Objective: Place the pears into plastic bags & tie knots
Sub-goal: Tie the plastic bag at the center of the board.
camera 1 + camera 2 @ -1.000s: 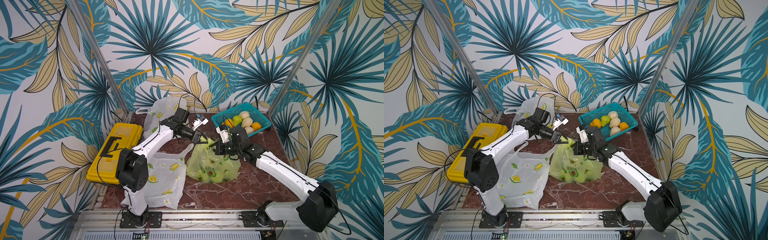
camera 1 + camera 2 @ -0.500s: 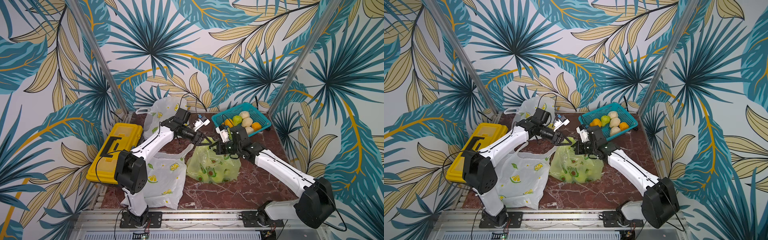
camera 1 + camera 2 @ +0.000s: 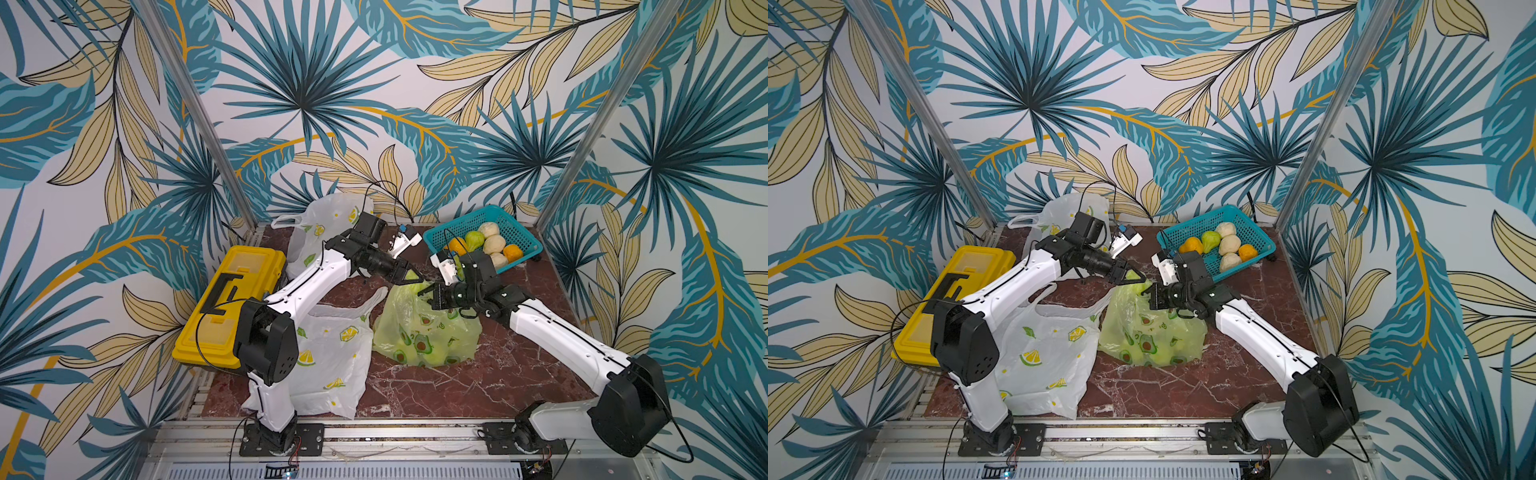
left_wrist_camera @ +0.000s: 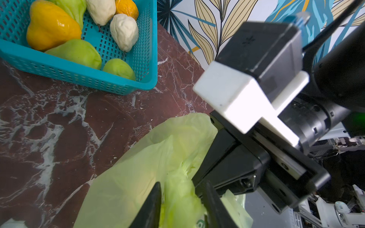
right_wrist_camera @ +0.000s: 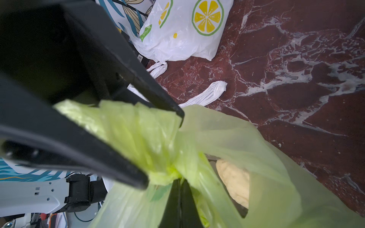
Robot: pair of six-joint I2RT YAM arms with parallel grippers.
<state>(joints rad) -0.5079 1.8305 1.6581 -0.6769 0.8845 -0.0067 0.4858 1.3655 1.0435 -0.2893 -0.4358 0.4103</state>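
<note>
The right hand (image 3: 428, 291) is clenched on the gathered top of the green bag (image 3: 424, 332). The left hand (image 3: 414, 279) meets it from the other side, its fingers (image 5: 79, 154) standing apart around the same bunched handle; whether they press the plastic I cannot tell. Where they meet, the plastic is pulled into a tight twist (image 5: 166, 173) that looks to me like a knot in the making, so I'd call this bag filled and about half tied. It is thin, see-through and crinkled, printed with avocados, and it sits in the middle of the counter (image 3: 457, 386) between the arms, its bottom lumpy with fruit. A cream pear (image 5: 235, 183) shows through a gap below the handles. Just beside it, toward the left arm's base, a white bag (image 3: 332, 353) with lemon prints lies flat and looks empty. A second white bag (image 3: 316, 224) stands puffed by the back wall, its handle loop loose; what is in it I can't see. In the back right corner the teal basket (image 3: 521, 259) holds six or seven pears (image 3: 488, 243), green, cream and orange, so a good share of the bagging and tying is left. A yellow toolbox (image 3: 232, 299) sits off at the left edge.
</note>
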